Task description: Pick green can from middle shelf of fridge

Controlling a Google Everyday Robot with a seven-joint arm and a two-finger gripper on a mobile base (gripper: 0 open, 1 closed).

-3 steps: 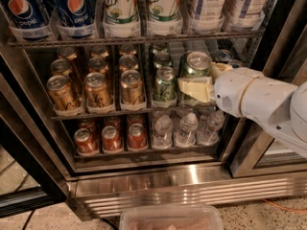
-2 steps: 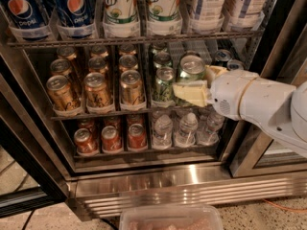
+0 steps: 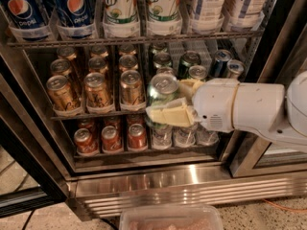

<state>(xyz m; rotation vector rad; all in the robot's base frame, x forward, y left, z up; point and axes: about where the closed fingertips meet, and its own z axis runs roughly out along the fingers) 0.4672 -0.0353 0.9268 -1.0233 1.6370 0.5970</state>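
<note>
My gripper [image 3: 168, 99] is shut on a light green can [image 3: 162, 91] with a silver top. Cream fingers [image 3: 170, 115] clamp it from the front and the back. The can hangs upright in front of the middle shelf [image 3: 86, 114] of the fridge [image 3: 182, 186], just past the shelf's front edge. My white arm [image 3: 249, 109] reaches in from the right. More green cans [image 3: 162, 60] stand behind it in the same lanes, with gold cans [image 3: 97, 89] in the lanes to the left.
Pepsi [image 3: 21, 8] and 7UP bottles [image 3: 120, 8] fill the rack above. Red cans [image 3: 110, 138] and small water bottles [image 3: 184, 135] sit below. Blue-and-silver slim cans [image 3: 221, 61] stand at the right. A clear plastic bin [image 3: 170, 218] lies on the floor in front.
The gripper has moved left and out toward the camera with the green can in it, away from the right-hand lane where the can stood.
</note>
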